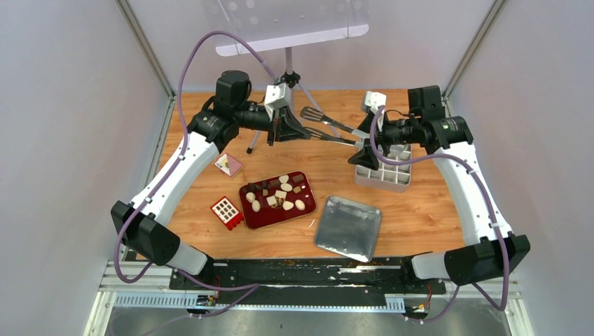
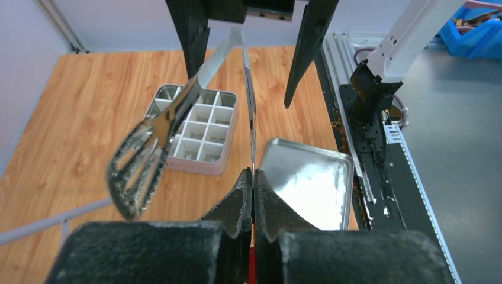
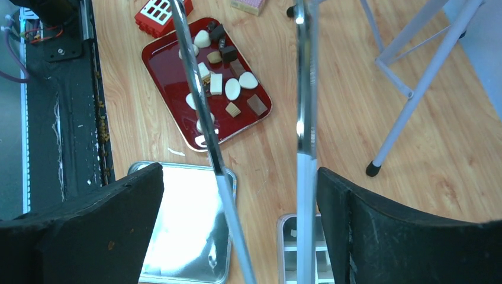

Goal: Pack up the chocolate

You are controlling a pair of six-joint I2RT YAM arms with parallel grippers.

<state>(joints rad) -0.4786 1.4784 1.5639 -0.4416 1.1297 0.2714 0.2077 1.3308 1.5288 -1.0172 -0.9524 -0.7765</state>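
While left jaws are pinching tongs point(image 3: 305, 154), right jaws gaping wide, chocolate point(image 3: 232, 89) is sitting unpacked on tray point(image 3: 164, 68).

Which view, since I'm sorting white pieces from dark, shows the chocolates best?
Right wrist: the chocolates on the red tray appear largest, colours distinct, though the tongs cross some. Top external shows them all unobstructed but small. Left wrist shows none.

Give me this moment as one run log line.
left gripper: shut on tongs | right gripper: open, straddling tongs | chocolates: on red tray | divided tin: looks empty
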